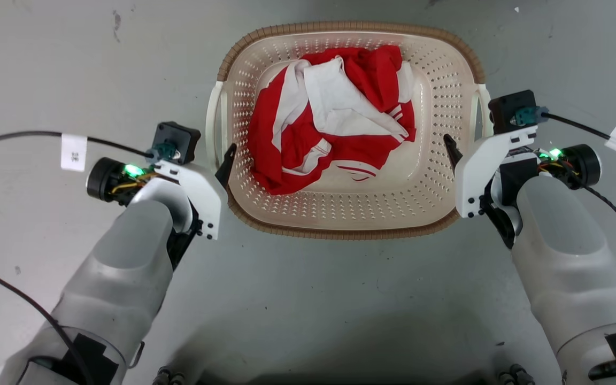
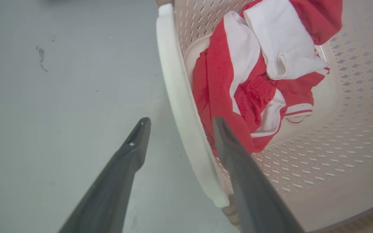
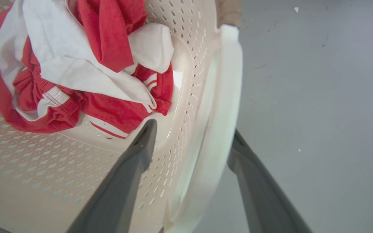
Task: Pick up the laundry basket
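**Operator:** Where is the load?

**Technician:** The cream-white perforated plastic laundry basket with the brown woven-look rim (image 1: 340,209) stands on the floor, centred between both arms. It holds a crumpled red-and-white garment (image 1: 335,117).

**Operator:** What is the jaw state?

**Technician:** On the left gripper (image 2: 180,120) and the right gripper (image 3: 193,127), the jaws stand apart and grip nothing. One straddles the left white side handle (image 2: 176,97), the other the right white side handle (image 3: 228,81). Each has one finger inside the wall and one outside.

**Operator:** What is the procedure?

**Technician:** Close both grippers together at matching points on the handles. Keep the inner fingers clear of the cloth. Lift evenly so the basket stays level.

**Operator:** And the surface?

**Technician:** It is a smooth grey floor (image 1: 308,299) with a few dark scuffs. Black cables (image 1: 19,134) with white tags (image 1: 74,152) trail beside the wrists, so avoid snagging them.
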### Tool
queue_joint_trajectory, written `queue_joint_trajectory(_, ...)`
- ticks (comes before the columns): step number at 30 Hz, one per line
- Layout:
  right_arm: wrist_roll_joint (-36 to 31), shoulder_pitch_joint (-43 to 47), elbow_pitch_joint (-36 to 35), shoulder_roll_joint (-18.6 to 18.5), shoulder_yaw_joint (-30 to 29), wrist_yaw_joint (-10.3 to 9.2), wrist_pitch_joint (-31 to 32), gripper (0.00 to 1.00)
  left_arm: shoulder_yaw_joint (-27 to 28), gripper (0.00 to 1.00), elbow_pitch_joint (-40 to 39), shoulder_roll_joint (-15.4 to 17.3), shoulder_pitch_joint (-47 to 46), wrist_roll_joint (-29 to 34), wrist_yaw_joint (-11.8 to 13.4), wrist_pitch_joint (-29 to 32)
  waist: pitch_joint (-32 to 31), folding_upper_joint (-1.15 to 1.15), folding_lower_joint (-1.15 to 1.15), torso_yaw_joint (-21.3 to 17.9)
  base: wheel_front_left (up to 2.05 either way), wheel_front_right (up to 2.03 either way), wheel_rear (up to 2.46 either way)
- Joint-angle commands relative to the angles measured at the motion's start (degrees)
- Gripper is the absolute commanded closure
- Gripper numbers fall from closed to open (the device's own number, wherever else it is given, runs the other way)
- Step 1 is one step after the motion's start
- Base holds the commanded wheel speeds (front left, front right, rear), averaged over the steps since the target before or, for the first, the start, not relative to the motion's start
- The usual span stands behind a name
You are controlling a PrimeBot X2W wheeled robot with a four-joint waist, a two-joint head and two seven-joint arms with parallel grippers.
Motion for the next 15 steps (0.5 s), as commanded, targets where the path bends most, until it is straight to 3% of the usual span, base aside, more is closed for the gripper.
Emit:
queue_joint_trajectory(1,0.39,-1.45,0.47,-0.01,0.12,-0.04,0.14,0.0,-1.3,0.0,-0.07,0.58,-1.41,-0.81,-0.03,0.63,0.56,0.0,-0.01,0.0,0.0,0.0,0.0)
queue_joint_trajectory(15,-0.5,-3.92,3.97,-0.01,0.35,-0.04,-0.82,0.0,-12.1,0.0,0.65,2.03,-5.26,-8.15,-0.03,1.24,2.12,0.0,-0.01,0.71,0.0,0.0,0.0)
